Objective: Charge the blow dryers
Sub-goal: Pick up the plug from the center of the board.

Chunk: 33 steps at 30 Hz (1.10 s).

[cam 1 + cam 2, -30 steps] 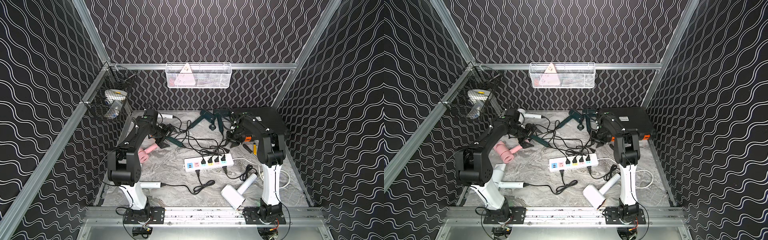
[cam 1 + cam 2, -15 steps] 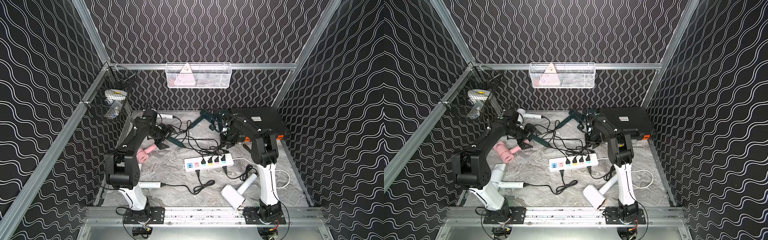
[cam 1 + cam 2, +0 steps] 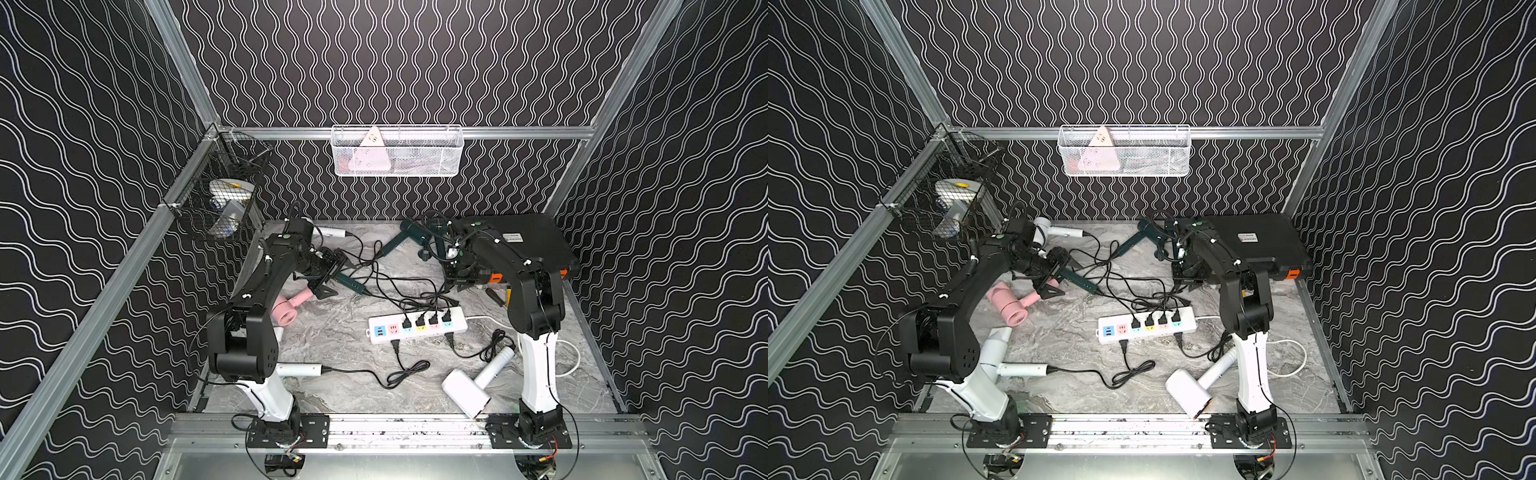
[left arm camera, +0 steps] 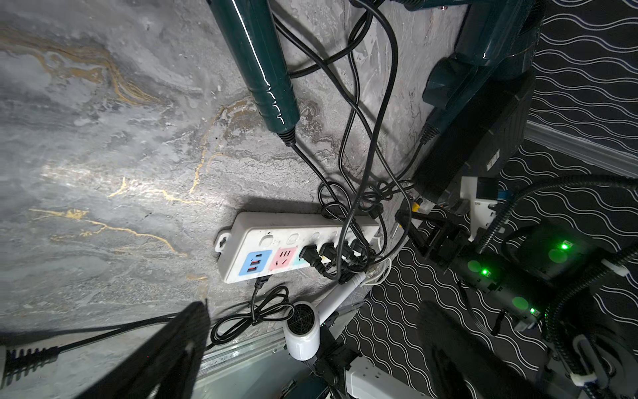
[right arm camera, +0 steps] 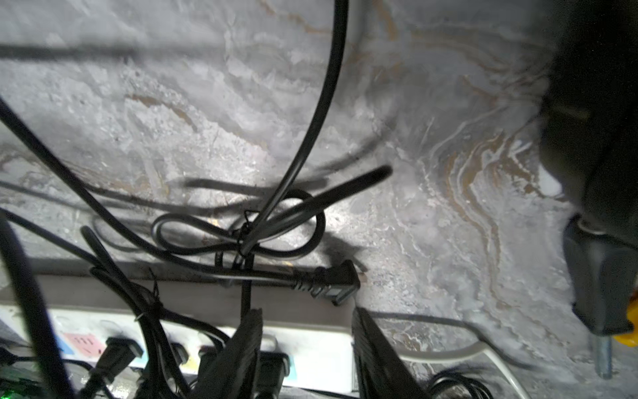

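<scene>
I am on the plugging-in step, and by my reckoning one lead has yet to be seated. My right gripper [image 5: 306, 316] hangs low over the far edge of the strip [image 4: 272, 229], jaws partly apart and empty. Just ahead of it a loose plug [image 5: 333, 285] lies flat on the table [image 3: 332, 345], close behind the strip, its cord tied in a small bundle. Four plugs sit in the top row and two more in the near side, so the pink socket [image 4: 284, 258] looks like the one free place. My left gripper [image 3: 334, 277] is spread wide and holds nothing, hovering by the handle of a teal dryer [image 4: 255, 62]. Another teal dryer [image 3: 409, 240] lies at the back near the case [image 3: 536, 237], a pink dryer [image 3: 286, 318] on my left, and a white dryer [image 3: 465, 391] in front. Which dryer owns the loose plug I cannot tell, because the cords cross too much. Next I need to drop onto that plug, pinch it across its body with the prongs free, lift it clear of the tangle, carry it over the seated plugs, and line up the prongs with the pink socket before I press.
</scene>
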Each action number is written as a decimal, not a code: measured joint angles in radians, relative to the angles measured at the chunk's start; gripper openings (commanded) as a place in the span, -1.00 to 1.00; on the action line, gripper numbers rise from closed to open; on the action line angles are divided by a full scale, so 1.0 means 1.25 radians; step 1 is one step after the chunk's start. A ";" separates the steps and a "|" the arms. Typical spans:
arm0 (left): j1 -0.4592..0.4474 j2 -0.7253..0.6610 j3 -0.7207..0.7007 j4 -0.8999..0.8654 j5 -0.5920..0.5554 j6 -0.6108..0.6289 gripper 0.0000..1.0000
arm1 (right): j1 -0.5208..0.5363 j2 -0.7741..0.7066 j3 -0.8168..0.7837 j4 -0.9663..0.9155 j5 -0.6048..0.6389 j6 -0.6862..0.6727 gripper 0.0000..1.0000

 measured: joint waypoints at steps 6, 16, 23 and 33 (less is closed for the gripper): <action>-0.002 0.001 0.000 -0.001 -0.003 0.002 0.97 | 0.016 -0.003 -0.043 0.002 0.014 -0.018 -0.09; -0.003 0.002 0.000 -0.005 -0.006 0.003 0.97 | 0.041 0.041 -0.015 0.004 0.054 -0.027 0.03; -0.003 0.002 0.004 -0.011 -0.007 0.006 0.97 | 0.042 0.092 0.042 -0.011 0.108 -0.026 0.07; -0.004 0.004 0.008 -0.016 -0.016 0.020 0.97 | 0.042 0.140 0.084 -0.015 0.113 -0.023 -0.33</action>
